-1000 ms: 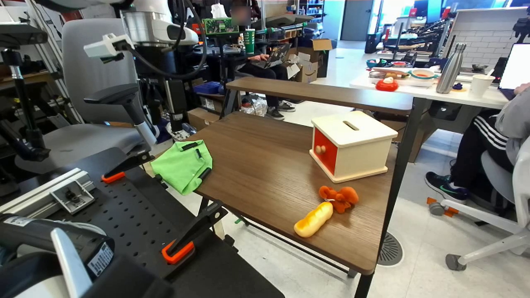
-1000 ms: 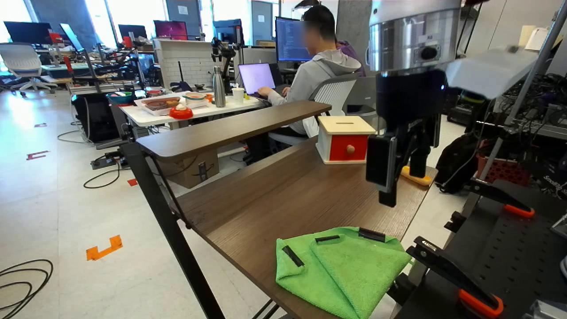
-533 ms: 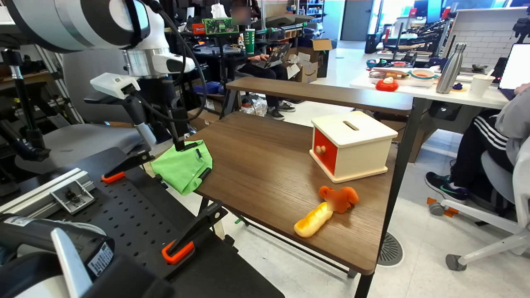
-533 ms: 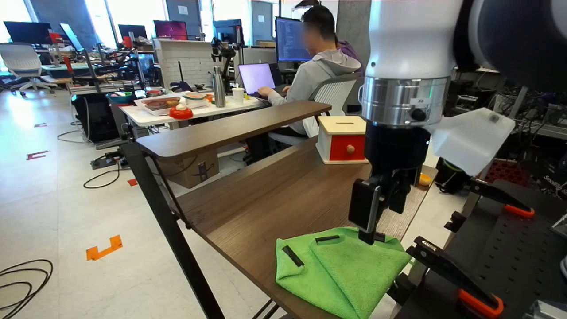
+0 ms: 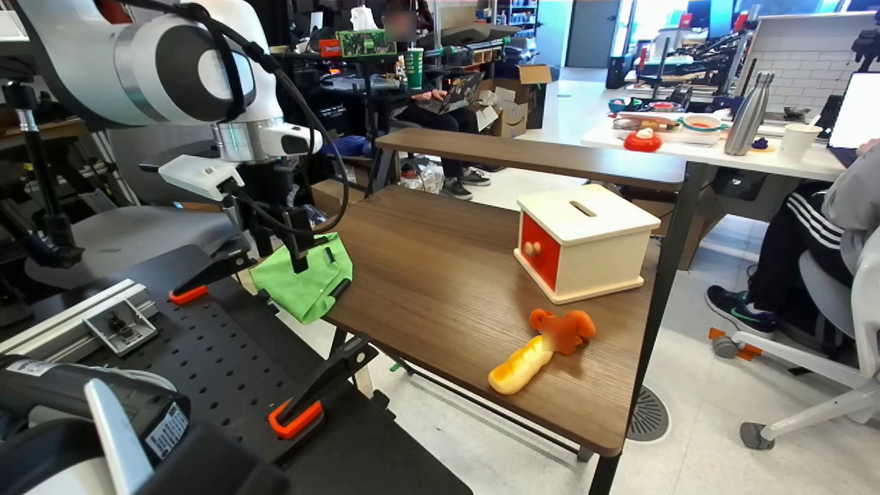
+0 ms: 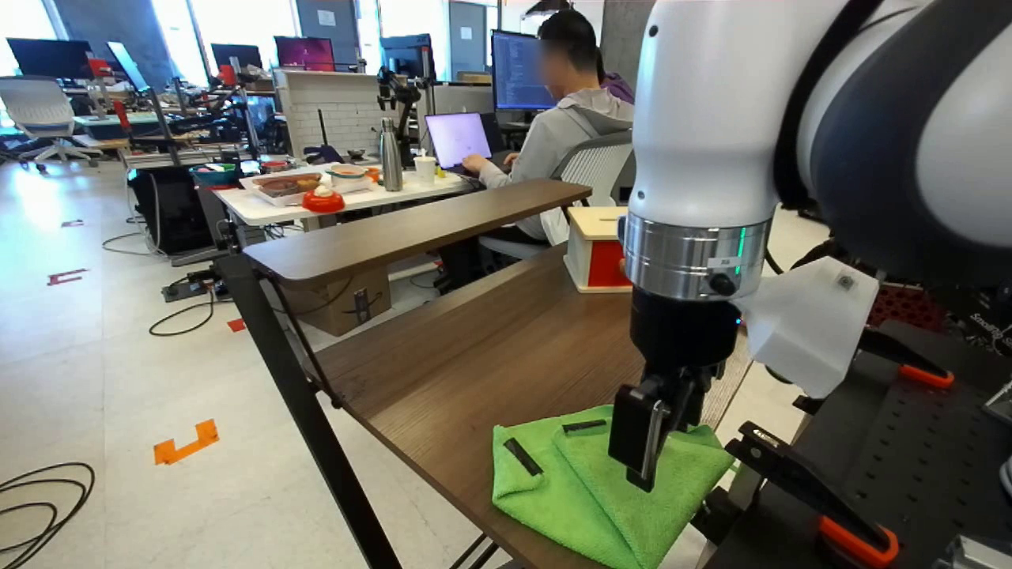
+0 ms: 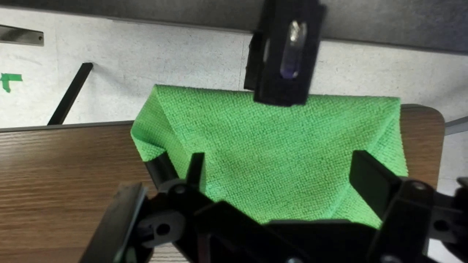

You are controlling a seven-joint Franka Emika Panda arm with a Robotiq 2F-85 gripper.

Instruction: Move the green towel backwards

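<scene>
Wood-grain and brown, a desk (image 5: 426, 268) with a raised shelf (image 5: 522, 155) stands in a cluttered workroom; beyond it a person (image 6: 538, 150) in a grey hoodie sits at a laptop (image 6: 457, 138). On one end of the desk lies the green microfibre towel (image 7: 278, 138), partly folded, with black strips (image 6: 522, 456) on it and one side reaching past the desk's edge toward a black perforated board (image 5: 227, 357). In the wrist view a black lever clamp (image 7: 283, 86) overlaps that side; whether the two touch cannot be told. Over the towel the gripper (image 7: 278, 166) points down, its fingers (image 7: 373, 179) spread wide and gripping nothing; whether the tips meet the cloth is unclear. Toward the opposite end of the desk stands a pale wooden box (image 5: 601, 258) with a red front (image 5: 546, 261) and a slotted lid (image 5: 608, 216), and near it lies a yellow bread-shaped toy (image 5: 520, 366), just beside an orange plush (image 5: 581, 324) that is partly blurred.
</scene>
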